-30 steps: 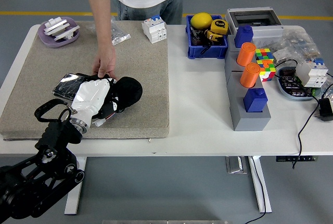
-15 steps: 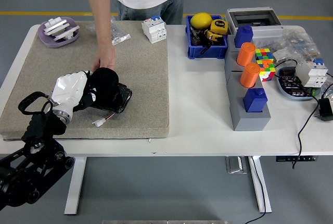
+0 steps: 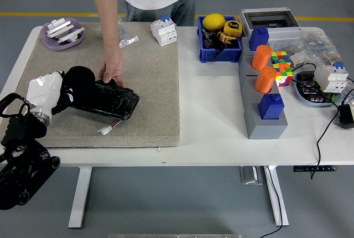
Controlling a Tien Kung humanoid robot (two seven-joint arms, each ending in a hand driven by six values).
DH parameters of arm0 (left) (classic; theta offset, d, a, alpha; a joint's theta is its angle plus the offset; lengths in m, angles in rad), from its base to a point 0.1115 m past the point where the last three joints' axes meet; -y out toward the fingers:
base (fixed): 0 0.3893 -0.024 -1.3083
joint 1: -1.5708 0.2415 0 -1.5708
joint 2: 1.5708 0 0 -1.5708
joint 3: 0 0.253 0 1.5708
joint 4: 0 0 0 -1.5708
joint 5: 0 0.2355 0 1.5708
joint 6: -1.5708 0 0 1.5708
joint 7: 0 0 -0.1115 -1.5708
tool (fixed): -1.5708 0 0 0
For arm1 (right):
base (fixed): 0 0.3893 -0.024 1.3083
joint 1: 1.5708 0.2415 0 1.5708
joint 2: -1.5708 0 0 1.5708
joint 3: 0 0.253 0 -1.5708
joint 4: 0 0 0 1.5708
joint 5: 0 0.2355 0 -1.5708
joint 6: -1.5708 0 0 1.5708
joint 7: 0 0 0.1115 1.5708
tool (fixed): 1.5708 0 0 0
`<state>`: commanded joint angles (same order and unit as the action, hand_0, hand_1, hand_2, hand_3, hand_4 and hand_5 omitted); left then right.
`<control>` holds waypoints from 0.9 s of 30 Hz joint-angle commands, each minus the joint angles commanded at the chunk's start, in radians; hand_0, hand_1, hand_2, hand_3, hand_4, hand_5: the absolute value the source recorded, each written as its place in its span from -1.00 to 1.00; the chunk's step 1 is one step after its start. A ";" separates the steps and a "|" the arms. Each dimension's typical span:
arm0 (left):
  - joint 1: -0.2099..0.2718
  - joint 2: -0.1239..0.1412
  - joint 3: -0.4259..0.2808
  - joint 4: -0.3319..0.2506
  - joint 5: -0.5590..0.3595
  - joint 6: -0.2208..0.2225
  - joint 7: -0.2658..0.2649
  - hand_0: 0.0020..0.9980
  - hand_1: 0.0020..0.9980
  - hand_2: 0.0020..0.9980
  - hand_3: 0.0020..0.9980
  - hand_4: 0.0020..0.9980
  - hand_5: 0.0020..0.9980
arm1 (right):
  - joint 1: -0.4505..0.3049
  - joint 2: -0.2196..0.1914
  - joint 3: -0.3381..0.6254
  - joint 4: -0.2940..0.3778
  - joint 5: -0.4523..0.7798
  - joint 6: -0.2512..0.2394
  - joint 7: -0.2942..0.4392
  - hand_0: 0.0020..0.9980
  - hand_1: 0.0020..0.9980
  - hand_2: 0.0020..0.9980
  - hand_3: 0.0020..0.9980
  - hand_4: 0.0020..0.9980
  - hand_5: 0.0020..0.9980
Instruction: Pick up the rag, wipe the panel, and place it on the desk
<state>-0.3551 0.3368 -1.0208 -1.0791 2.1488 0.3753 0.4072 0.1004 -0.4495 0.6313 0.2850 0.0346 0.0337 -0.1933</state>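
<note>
While gripping the rag, the robot hand presses the panel.

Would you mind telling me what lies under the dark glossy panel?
The dark glossy panel lies on the beige felt mat; a white-plugged wire pokes out beneath. Whatever else is underneath is hidden.

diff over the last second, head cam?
The left robot hand, holding the black rag, swept left across the dark panel, from its right end to its left end, uncovering most of it. The person's hand stayed at the panel's far edge. The beige mat, blue bin and grey box did not move.
</note>
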 joint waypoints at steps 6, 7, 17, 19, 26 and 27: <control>-0.009 0.013 -0.027 0.043 -0.005 -0.004 -0.001 -0.38 -0.07 0.14 0.00 -1.00 -1.00 | 0.000 0.001 0.008 0.002 -0.005 -0.002 0.001 0.57 0.35 0.39 0.18 1.00 0.07; -0.013 0.014 -0.032 0.054 -0.007 -0.002 -0.004 -0.38 -0.07 0.14 0.00 -1.00 -1.00 | 0.000 0.001 0.008 0.002 -0.005 -0.002 0.000 0.57 0.35 0.39 0.18 1.00 0.07; -0.024 0.024 -0.089 0.119 -0.004 0.006 -0.012 -0.38 -0.06 0.14 0.02 -0.98 -1.00 | -0.001 0.001 0.010 0.003 -0.005 -0.002 -0.002 0.56 0.35 0.39 0.18 1.00 0.07; -0.031 0.027 -0.095 0.124 -0.006 0.010 -0.015 -0.38 -0.06 0.14 0.02 -0.98 -1.00 | -0.002 0.002 0.011 0.003 -0.006 -0.002 -0.003 0.56 0.35 0.39 0.18 1.00 0.07; -0.079 0.034 -0.076 0.193 -0.055 0.026 -0.038 -0.38 -0.07 0.14 0.00 -1.00 -1.00 | 0.004 0.002 0.012 0.006 -0.010 -0.007 -0.002 0.56 0.34 0.39 0.18 1.00 0.07; -0.086 0.033 -0.073 0.207 -0.058 0.026 -0.040 -0.38 -0.07 0.14 0.00 -1.00 -1.00 | 0.005 0.002 0.011 0.006 -0.010 -0.007 -0.002 0.56 0.34 0.39 0.18 1.00 0.07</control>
<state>-0.4412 0.3700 -1.0935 -0.8723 2.0905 0.4017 0.3670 0.1051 -0.4471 0.6425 0.2910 0.0247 0.0263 -0.1952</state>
